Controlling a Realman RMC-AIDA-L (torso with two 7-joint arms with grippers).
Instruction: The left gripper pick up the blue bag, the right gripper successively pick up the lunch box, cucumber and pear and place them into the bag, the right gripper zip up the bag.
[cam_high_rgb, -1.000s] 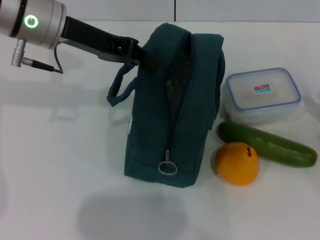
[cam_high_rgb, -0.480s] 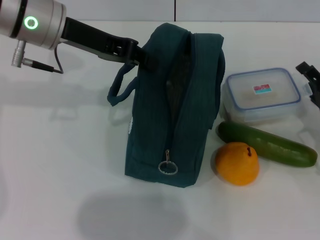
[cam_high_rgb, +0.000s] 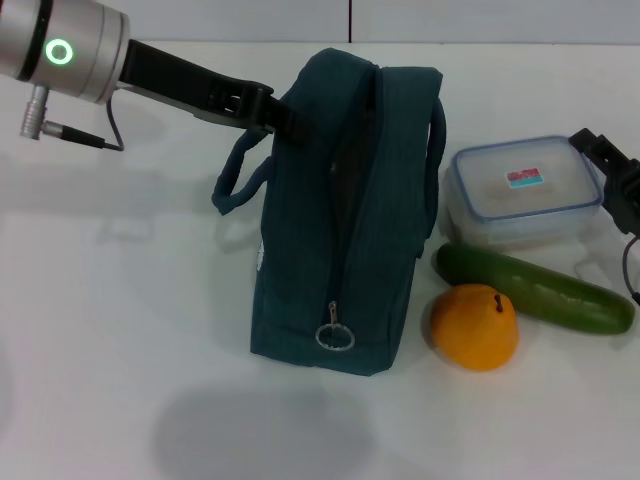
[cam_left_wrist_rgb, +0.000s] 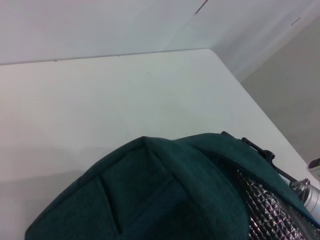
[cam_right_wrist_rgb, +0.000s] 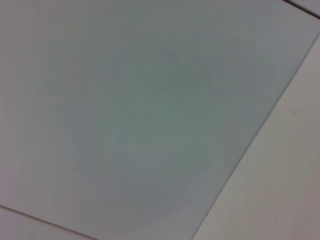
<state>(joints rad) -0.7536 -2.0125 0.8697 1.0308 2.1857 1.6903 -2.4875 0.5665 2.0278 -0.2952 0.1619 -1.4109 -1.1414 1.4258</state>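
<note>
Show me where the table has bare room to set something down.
Free: the table on the robot's left of the blue bag, below the left end effector, and the strip in front of the bag. Crowded: the bag's right, where lunch box, cucumber and pear cluster beside the right end effector.

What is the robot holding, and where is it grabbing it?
The left gripper holds the blue bag at its top edge, beside the handle. The right gripper, by the lunch box, holds nothing.
</note>
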